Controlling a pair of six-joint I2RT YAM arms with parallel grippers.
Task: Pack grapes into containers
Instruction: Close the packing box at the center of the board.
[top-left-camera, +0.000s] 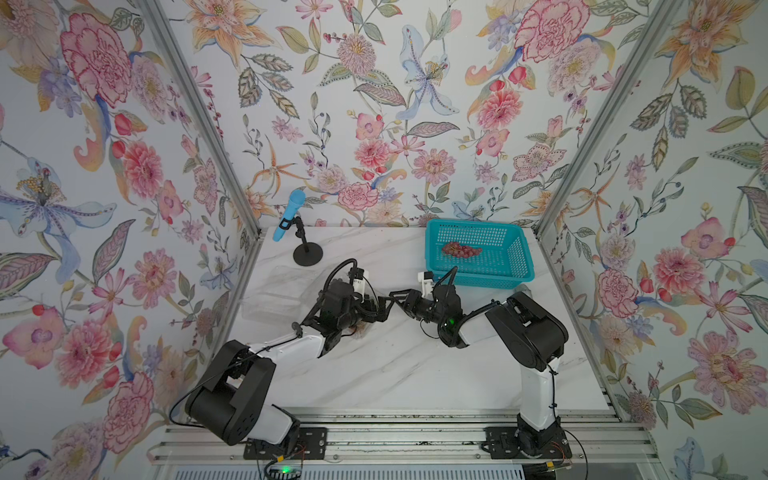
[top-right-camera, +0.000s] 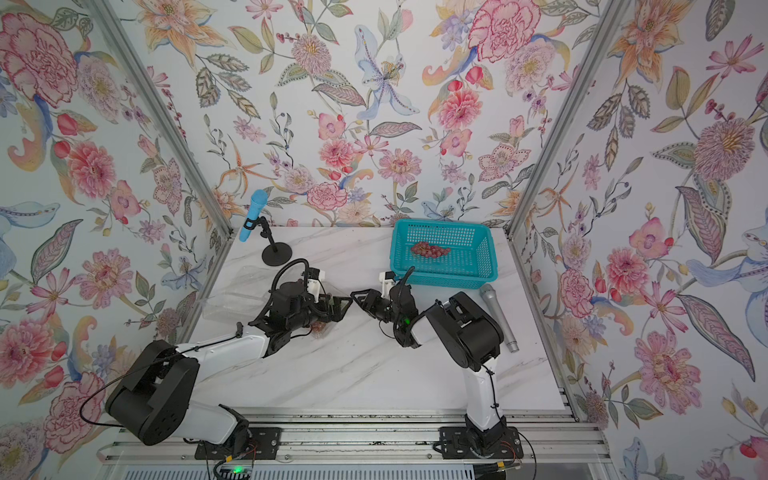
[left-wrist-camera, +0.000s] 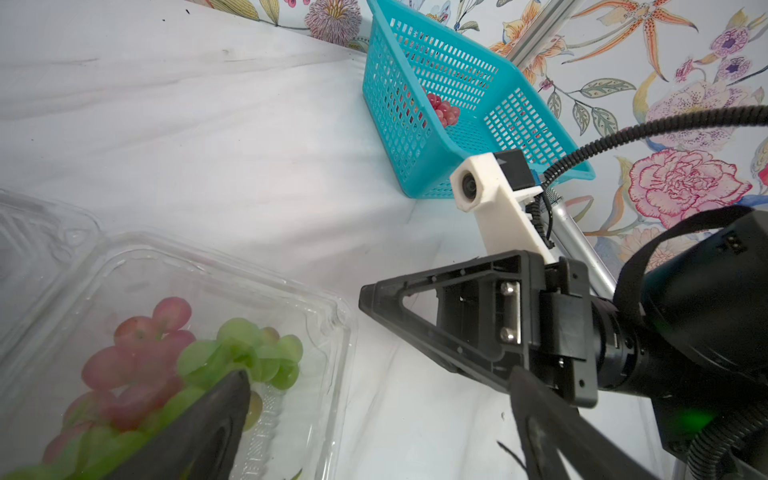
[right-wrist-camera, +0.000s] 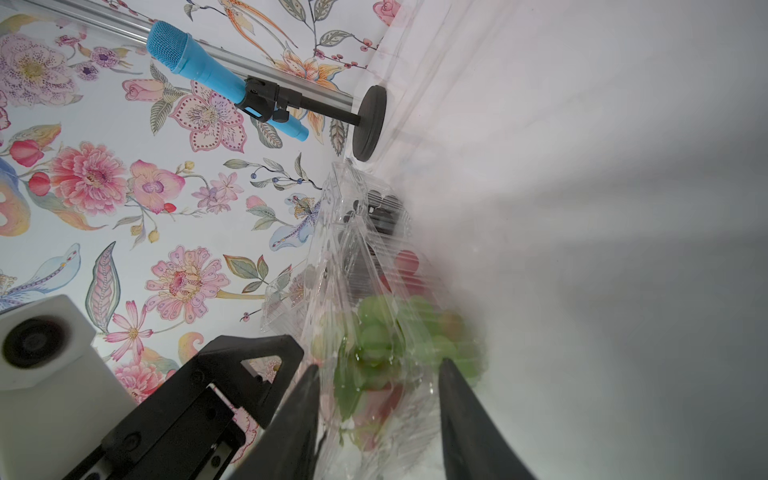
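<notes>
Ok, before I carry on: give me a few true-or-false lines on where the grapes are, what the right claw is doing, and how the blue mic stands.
1. A bunch of red grapes lies in the teal basket. True.
2. The basket also holds green grapes. False: only the red bunch shows in it.
3. The clear clamshell by the left claw holds both red and green grapes. True.
4. The right claw is clamped on a grape bunch. False: its fingers stand apart and grip no grapes.
5. The blue microphone lies flat on the table. False: it is clipped into a black stand.
</notes>
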